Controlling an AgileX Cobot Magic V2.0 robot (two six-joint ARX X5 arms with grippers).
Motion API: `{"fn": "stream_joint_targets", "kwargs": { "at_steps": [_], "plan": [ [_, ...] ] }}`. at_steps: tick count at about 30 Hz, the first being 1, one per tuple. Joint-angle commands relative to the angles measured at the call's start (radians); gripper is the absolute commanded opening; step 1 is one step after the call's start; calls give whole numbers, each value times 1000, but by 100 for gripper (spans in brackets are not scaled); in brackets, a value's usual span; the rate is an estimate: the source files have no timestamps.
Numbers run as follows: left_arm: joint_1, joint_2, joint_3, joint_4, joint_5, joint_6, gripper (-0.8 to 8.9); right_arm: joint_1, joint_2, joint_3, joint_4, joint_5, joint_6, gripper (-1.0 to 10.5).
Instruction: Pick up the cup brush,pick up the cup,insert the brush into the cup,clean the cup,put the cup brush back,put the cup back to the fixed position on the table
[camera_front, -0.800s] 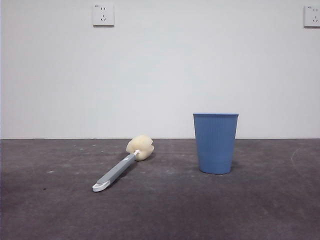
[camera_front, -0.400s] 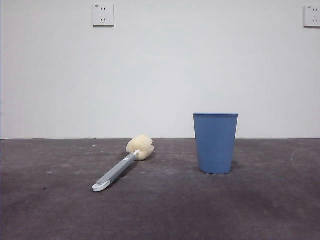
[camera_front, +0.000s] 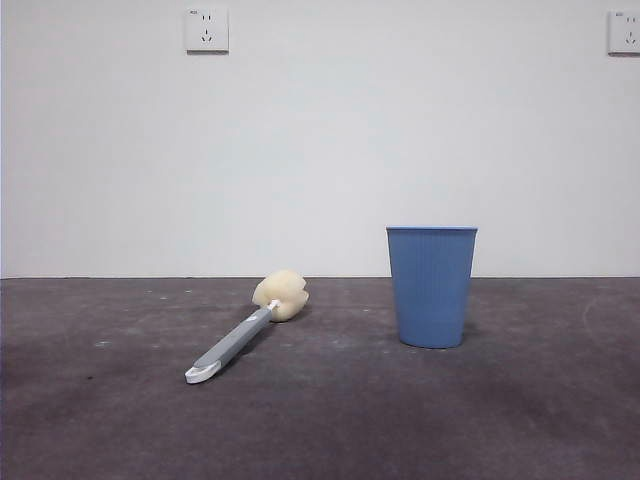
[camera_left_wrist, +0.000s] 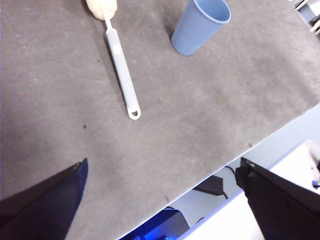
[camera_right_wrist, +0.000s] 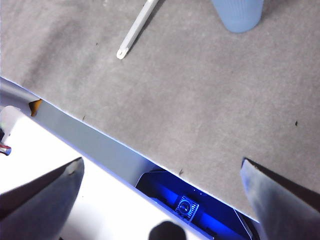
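Lying flat on the table, the brush rests left of the cup in the front view, well apart from it. Its long line runs slantwise. The yellow sponge head points away toward the back wall and a bit toward the cup. The white tip of the handle points toward the near edge of the table. The tip has a small loop with a hole in it, seen best in the left wrist view. The grey handle is straight and thin.

The cup stands upright on its base with its open mouth up. It is wider at the top than at the bottom, and thin lines run up and down its side. No words or labels show on the cup or the brush.

Two white wall sockets sit high on the pale wall behind the table, one above the brush and one at the far right edge. A tiny dark mark sits in a top corner of each, too small to read.

Both arms hang back over the near edge of the table, away from the cup and brush. The left gripper has its jaws spread wide with nothing between them. The right gripper is the same, jaws wide apart and holding nothing. Under the table edge a blue light glows on some dark gear.
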Motion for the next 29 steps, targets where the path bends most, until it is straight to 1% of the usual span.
{"fn": "stream_joint_targets", "kwargs": {
  "at_steps": [1,6,11,15,17,19,22,29],
  "plan": [
    [-51,41,6,50,-18,-71,502,2,0,4,9,0,8,626],
    [-204,146,6,174,-138,-156,502,2,4,4,9,0,8,626],
    [-393,298,6,344,-346,-252,502,2,4,4,9,-1,18,626],
    [-500,444,7,467,-491,-305,502,2,4,4,8,-1,26,626],
    [-536,526,13,519,-539,-328,501,2,4,4,8,-1,26,626],
    [-560,602,30,551,-578,-332,500,2,4,4,8,-1,26,626],
    [-583,710,69,578,-630,-349,500,2,4,4,8,-1,26,626],
    [-598,920,188,581,-687,-349,500,2,4,4,8,-1,26,626]
  ]
}}
